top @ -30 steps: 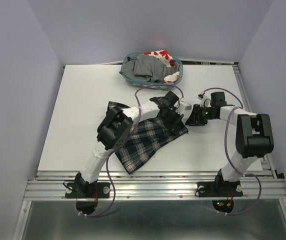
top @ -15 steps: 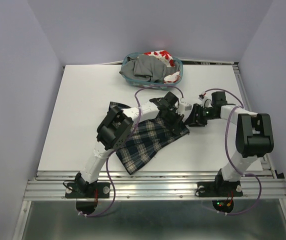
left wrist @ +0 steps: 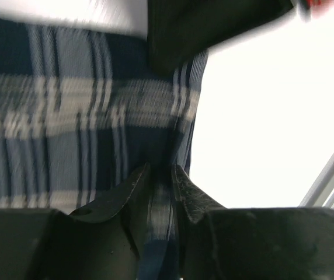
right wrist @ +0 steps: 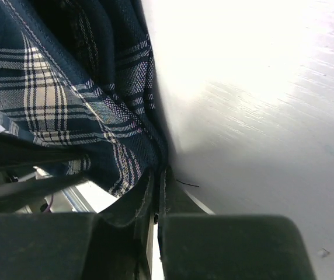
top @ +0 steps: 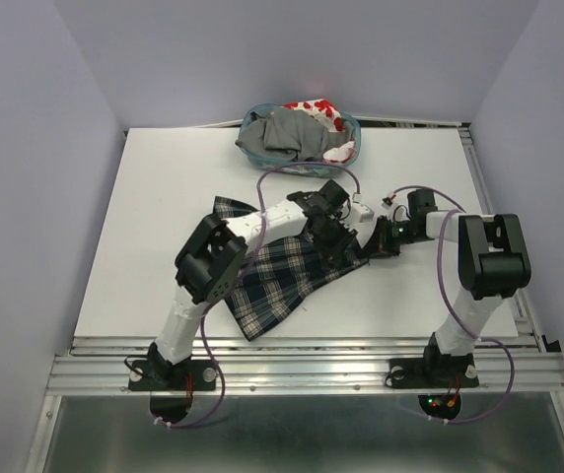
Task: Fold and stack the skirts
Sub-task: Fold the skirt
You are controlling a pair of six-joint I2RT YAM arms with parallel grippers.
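Plaid skirt point(top: 282, 286): I see it lying flat mid-bench point(top: 154, 217). Its long axis runs diagonally from the near left to the far right.
Hidden: the left arm point(top: 208, 261) covers the skirt's left part and far edge, so I cannot tell waist from hem.
Basket point(top: 353, 138): sits at the far edge and holds the grey skirt point(top: 287, 133) and the red-print skirt point(top: 314, 106). Both are bunched, with no axis to call.
Left jaws: over the plaid's right end, with a narrow gap and plaid showing in it. The wrist view is blurred, so I cannot tell whether they pinch.
Right jaws: closed on the plaid's right edge, with cloth drawn into the tips.
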